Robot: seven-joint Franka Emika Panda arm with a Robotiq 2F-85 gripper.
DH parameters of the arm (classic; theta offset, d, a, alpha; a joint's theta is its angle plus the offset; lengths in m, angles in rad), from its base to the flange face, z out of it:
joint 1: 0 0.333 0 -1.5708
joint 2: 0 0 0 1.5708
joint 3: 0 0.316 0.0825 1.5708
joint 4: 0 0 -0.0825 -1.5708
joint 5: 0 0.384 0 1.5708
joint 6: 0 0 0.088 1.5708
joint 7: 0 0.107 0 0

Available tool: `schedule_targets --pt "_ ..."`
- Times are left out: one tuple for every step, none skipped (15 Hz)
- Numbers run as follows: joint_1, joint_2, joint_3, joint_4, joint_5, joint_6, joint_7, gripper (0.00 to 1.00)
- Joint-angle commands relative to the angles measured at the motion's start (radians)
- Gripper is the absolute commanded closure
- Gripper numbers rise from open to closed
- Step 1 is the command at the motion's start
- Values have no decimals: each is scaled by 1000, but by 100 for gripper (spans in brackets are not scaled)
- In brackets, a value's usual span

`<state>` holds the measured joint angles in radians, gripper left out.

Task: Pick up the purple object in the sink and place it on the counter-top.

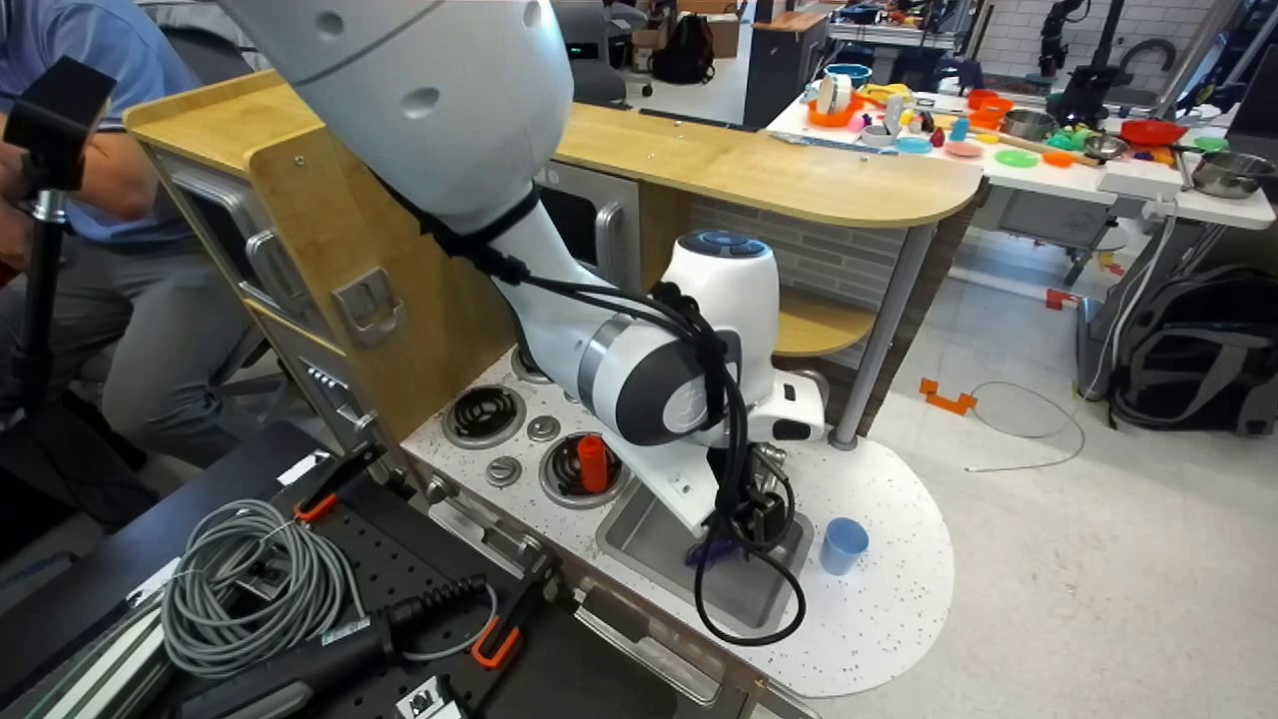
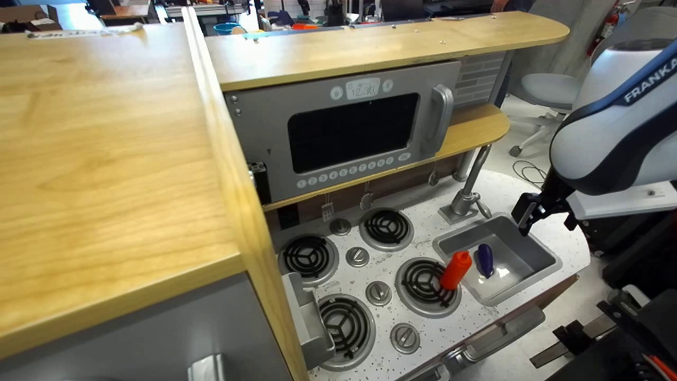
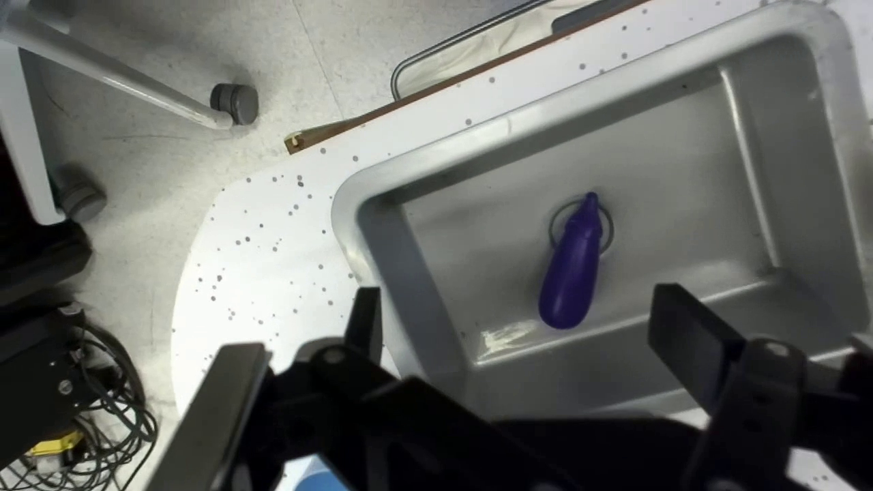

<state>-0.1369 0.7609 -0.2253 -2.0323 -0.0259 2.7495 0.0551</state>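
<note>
Currently, purple eggplant [image 3: 571, 269]: lying on the floor of the sink [image 3: 655, 184], its narrow end across the drain ring [image 3: 611, 235] and turned toward the counter-top's long edge with the drawer handles [image 2: 521, 328] — the fat end toward the opposite long edge.
Sink: set into the counter-top [image 3: 266, 266], near its rounded end.
Gripper [image 3: 520, 319]: poised above the sink and apart from the eggplant; in an exterior view it hangs near the sink's corner toward the rounded end (elsewhere looping black cables [image 1: 739, 499] partly screen it).
Fingers [image 3: 692, 341]: released — spread wide, the tips well apart.
Red bottle [image 2: 456, 270]: on the burner [image 2: 418, 286] just beside the sink, along the handled edge.
Blue cup [image 1: 844, 546]: on the counter-top between the sink and the curved edge (which way up is hard to tell).
Faucet [image 2: 465, 203]: just beside the sink, on the side away from the handled edge.
</note>
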Motion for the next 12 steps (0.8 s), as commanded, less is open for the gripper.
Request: schedule_targets --pt "-1 142 -10 112 -26 40 3 0" --pt "1 171 -10 135 -25 38 4 0" --pt "1 196 -10 155 -23 40 5 0" --pt "-16 221 12 180 -3 39 5 0" --pt "-13 245 8 201 -6 41 3 0" --pt "-19 270 17 223 4 43 8 0" --pt "-12 294 10 244 -1 41 11 0" --pt "-8 318 8 267 -4 38 12 0" --pt "-4 342 8 292 -4 41 15 0" --pt "-3 362 9 313 -1 41 18 0" --pt "-6 380 17 336 3 35 19 0" --pt "-8 396 22 357 8 27 22 0"
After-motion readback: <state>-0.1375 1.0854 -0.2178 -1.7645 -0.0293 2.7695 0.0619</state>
